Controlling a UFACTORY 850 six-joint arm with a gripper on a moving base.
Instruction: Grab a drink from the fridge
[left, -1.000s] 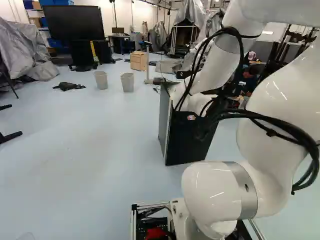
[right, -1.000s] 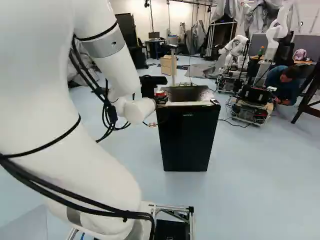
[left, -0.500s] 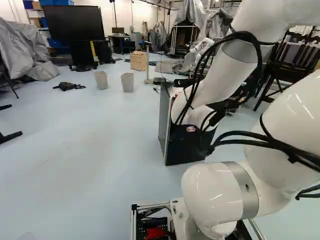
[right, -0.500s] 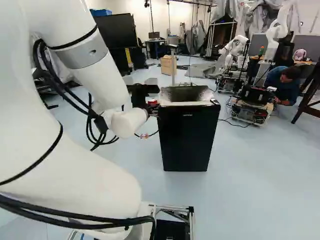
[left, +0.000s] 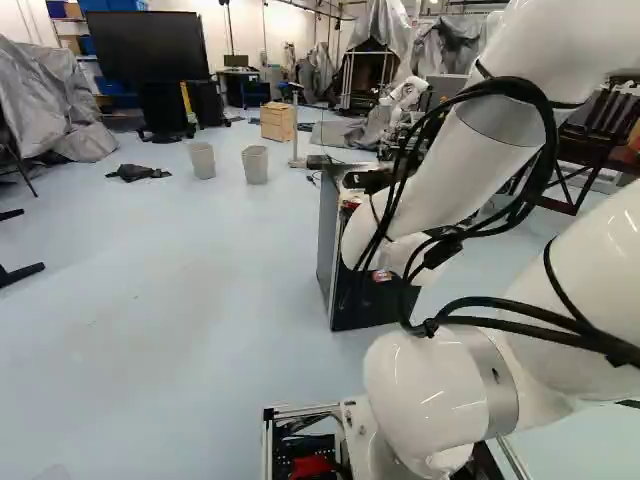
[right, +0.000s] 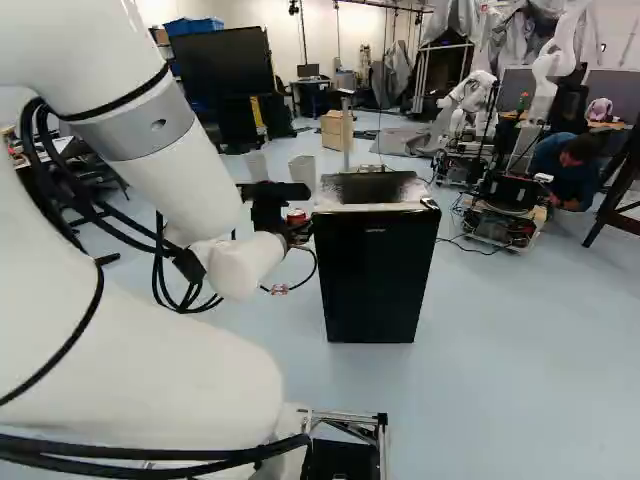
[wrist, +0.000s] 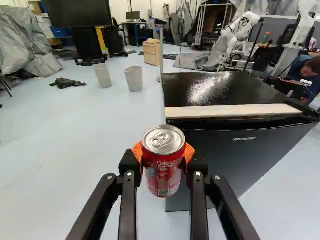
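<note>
In the right base view my gripper (right: 298, 226) is at the upper left edge of the black fridge (right: 372, 275), with the red top of a can (right: 296, 215) showing by it. Seen from the wrist, the gripper (wrist: 163, 160) is shut on an upright red soda can (wrist: 163, 167), orange pads pressing it from both sides. The can stands clear of the floor, in front of the near corner of the fridge (wrist: 240, 150). The fridge door looks closed. My arm hides much of the fridge in the left base view.
Two grey bins (left: 202, 160) and a wooden cabinet (left: 277, 121) stand on the floor beyond the fridge. Another robot (right: 470, 95) is at the back right. A person crouches beside a wheeled base (right: 505, 210) there.
My arm has swung away from over the fridge, leftward and lower in the right base view, carrying the can along. The base and the fridge have stayed where they were.
</note>
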